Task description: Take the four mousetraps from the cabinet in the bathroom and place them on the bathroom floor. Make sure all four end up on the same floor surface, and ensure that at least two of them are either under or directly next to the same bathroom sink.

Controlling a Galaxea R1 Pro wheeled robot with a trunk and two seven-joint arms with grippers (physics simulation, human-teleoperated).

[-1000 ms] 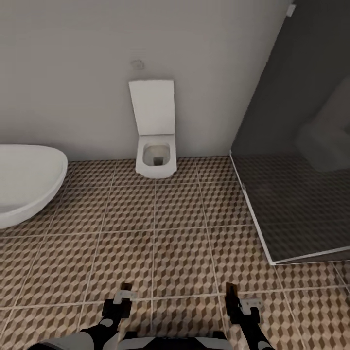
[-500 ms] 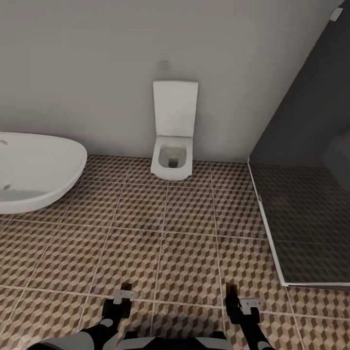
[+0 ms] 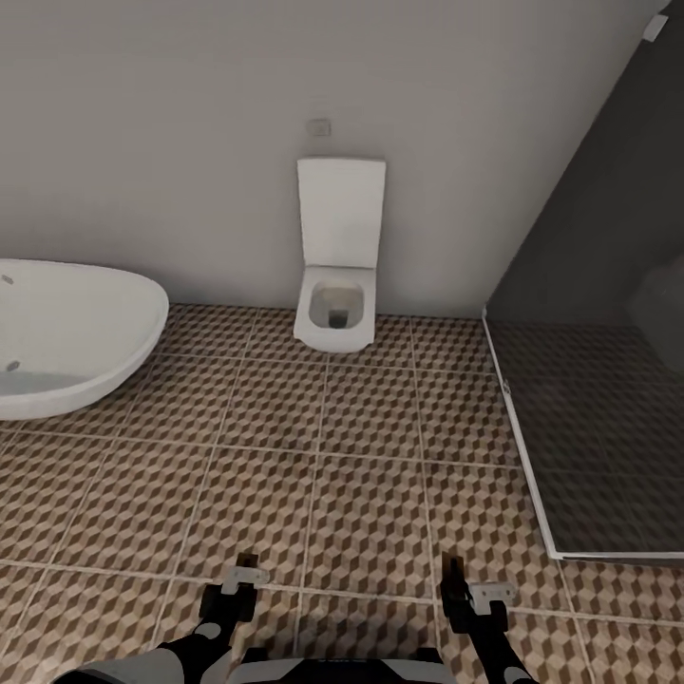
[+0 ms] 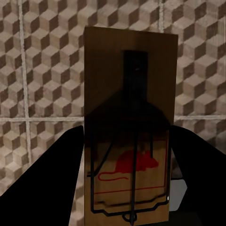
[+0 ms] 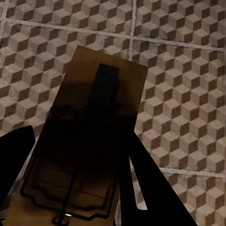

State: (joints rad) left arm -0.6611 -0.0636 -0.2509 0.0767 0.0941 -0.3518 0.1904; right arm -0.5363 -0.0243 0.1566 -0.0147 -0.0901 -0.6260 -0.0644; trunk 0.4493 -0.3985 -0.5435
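My left gripper (image 3: 243, 576) is shut on a mousetrap (image 4: 127, 117), a dark brown wooden plate with wire parts and a red mouse print. It sticks out past the black fingers (image 4: 52, 183). My right gripper (image 3: 457, 581) is shut on a second mousetrap (image 5: 94, 136), held the same way. In the head view both traps appear as thin brown slivers, the left mousetrap (image 3: 247, 560) and the right mousetrap (image 3: 452, 568). Both grippers hang low over the cube-patterned bathroom floor (image 3: 361, 494). The cabinet, the sink and the other mousetraps are out of view.
A white square toilet (image 3: 334, 285) stands against the far wall. A white oval bathtub (image 3: 66, 342) sits at the left. A dark glass shower enclosure (image 3: 589, 418) with a white base rail runs along the right.
The whole picture shifted right between the oldest frame and half a second ago, so the camera turned left; since then it has held still. Both grippers keep their traps.
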